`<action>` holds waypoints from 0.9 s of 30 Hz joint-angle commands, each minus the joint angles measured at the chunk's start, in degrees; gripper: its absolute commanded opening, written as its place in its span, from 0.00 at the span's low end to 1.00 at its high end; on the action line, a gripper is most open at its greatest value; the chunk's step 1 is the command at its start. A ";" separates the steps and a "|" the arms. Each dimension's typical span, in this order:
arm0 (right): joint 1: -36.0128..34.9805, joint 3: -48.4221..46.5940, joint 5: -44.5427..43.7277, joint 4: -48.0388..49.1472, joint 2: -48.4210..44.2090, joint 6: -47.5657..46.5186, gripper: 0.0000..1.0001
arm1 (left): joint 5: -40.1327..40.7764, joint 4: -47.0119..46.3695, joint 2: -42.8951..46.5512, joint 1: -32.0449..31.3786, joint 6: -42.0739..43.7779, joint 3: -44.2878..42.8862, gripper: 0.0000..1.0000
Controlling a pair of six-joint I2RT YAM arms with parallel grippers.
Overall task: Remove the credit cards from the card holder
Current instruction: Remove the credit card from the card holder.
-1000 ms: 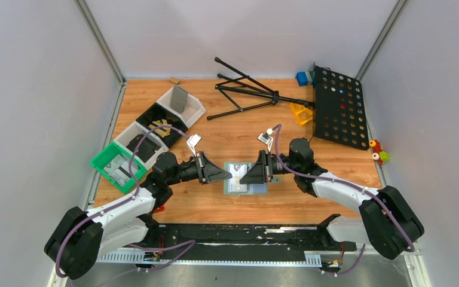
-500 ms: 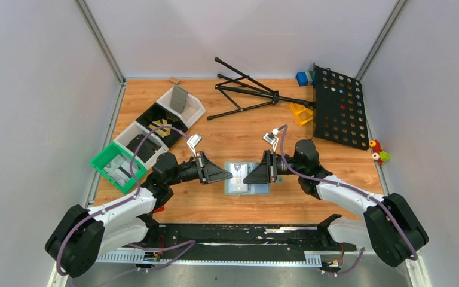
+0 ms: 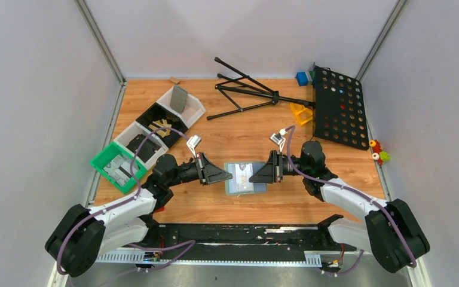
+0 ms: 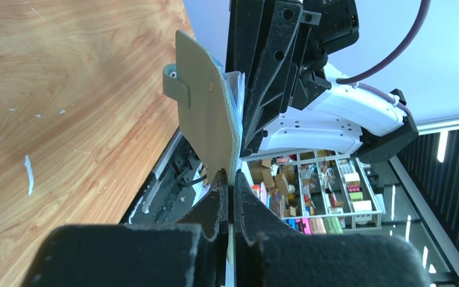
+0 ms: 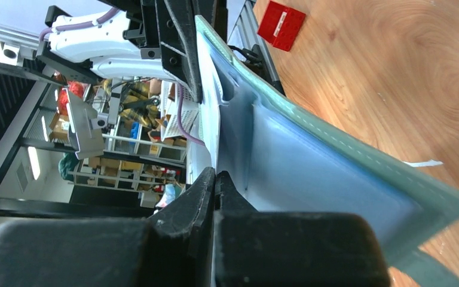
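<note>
The grey-blue card holder [image 3: 246,186] hangs open well above the table between both arms. My left gripper [image 3: 229,175] is shut on its left edge; the left wrist view shows the holder's tan-grey outer face [image 4: 206,113] running into the shut left gripper [image 4: 230,179]. My right gripper [image 3: 251,176] reaches over the holder from the right and is shut. In the right wrist view a thin whitish credit card [image 5: 208,119] runs along the holder's blue inside [image 5: 311,173] and into the shut right gripper [image 5: 216,174]. Any other cards are hidden.
A green tray [image 3: 99,162] and black and white bins [image 3: 155,122] stand at the left. A folded black stand [image 3: 245,95], a black perforated board [image 3: 337,107] and small coloured blocks lie at the back right. A red block [image 5: 282,28] lies near the front edge.
The right gripper closed and has drawn back to the right a little over the holder. The left gripper has kept its hold and place.
</note>
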State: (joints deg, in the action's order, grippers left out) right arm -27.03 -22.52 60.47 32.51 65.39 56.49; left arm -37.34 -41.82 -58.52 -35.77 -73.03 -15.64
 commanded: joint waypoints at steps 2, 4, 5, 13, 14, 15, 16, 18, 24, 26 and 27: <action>1.38 1.09 1.10 0.12 -1.22 -0.86 0.00 | -0.32 -3.81 0.50 0.30 -0.35 0.18 0.00; 1.41 1.10 1.11 -0.01 -1.39 -0.96 0.00 | -0.36 -4.19 0.13 0.28 -0.49 0.21 0.00; 1.57 0.94 1.13 -0.81 -1.47 -1.37 0.00 | -0.28 -4.23 -0.01 0.32 -0.34 0.24 0.00; 3.65 0.13 0.98 -8.87 -2.92 -6.17 0.00 | -0.96 -7.89 -2.13 0.24 -1.31 1.03 0.00; 3.65 0.34 1.43 -7.16 -2.82 -5.23 0.00 | -1.38 -8.71 -2.65 0.26 -1.70 0.82 0.02; 3.56 0.57 1.63 -5.78 -2.73 -4.38 0.00 | -1.60 -9.84 -3.08 0.24 -2.25 0.79 0.05; 3.48 0.66 1.67 -4.60 -2.78 -3.60 0.00 | -1.59 -10.88 -3.55 0.25 -2.62 0.80 0.08; 2.82 0.38 1.32 -3.06 -3.00 -2.79 0.00 | -1.68 -11.51 -4.37 0.26 -2.75 0.79 0.14; -0.22 -1.79 -0.28 -2.94 -1.84 -2.87 0.00 | -1.05 -12.15 -5.58 -0.65 -2.58 0.46 0.26; -1.26 -2.44 -0.88 -2.37 -0.78 -2.54 0.00 | -0.78 -12.14 -5.71 -1.19 -2.32 0.35 0.30; -1.61 -2.69 -1.08 -2.13 -0.38 -2.57 0.00 | -0.67 -12.03 -5.70 -1.42 -2.20 0.35 0.31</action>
State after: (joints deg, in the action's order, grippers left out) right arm -26.98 -22.09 60.97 26.59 63.70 53.56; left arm -37.89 -49.71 -64.03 -36.21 -75.35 -14.55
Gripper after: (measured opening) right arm 0.010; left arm 0.291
